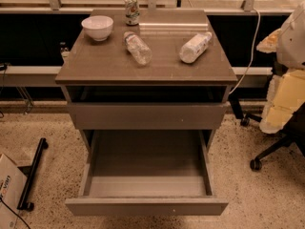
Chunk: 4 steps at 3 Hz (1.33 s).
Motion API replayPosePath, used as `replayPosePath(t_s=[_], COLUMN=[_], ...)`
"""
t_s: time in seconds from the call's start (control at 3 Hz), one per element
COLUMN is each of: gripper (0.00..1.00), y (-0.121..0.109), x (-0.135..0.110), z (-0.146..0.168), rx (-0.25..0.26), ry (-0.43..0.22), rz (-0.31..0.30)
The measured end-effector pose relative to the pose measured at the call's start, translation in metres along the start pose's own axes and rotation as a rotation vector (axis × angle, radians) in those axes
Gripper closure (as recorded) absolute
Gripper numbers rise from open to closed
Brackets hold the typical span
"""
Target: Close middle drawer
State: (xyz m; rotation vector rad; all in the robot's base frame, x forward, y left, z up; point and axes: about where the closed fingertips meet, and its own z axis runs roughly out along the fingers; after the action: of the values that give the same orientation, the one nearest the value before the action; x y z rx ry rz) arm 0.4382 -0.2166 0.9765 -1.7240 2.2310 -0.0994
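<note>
Now, middle drawer [143,207]: it is pulled far out toward the bottom of the frame. To be shut, it has to slide back in under the top.
Inside the drawer: a deep plain box, with nothing in it that I can see.
Gripper: it is in the picture at the right edge, and it is spread wide open.
Taller front panel [145,116]: it sits just above the open drawer, in the middle of the frame, with a dark gap over it.
Tabletop [162,68]: the flat top over the drawers, in the upper half of the frame.
Bowl [97,26]: white and upright at the upper left of the tabletop. It looks empty.
Can [132,9]: it stands upright at the back, near the bowl.
Left bottle [137,47] and right bottle [195,47]: both lie on their sides, apart from each other. I think a hard bump could make them roll.
Next move: I think a soft, straight push on the low front would do it.
Chair [274,149]: it is at the right edge, apart from the drawer and not in its way.
</note>
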Motion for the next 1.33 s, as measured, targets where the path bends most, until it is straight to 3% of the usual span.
replayPosePath(t_s=[0.33,1.0,1.33], gripper=[0.00,0.43,0.66], y=[0.000,0.013,0.040], x=[0.000,-0.007,-0.013], z=[0.000,0.012,0.040], rx=[0.000,0.003,-0.048], ry=[0.000,-0.036,-0.079], rz=[0.000,-0.016,0.000])
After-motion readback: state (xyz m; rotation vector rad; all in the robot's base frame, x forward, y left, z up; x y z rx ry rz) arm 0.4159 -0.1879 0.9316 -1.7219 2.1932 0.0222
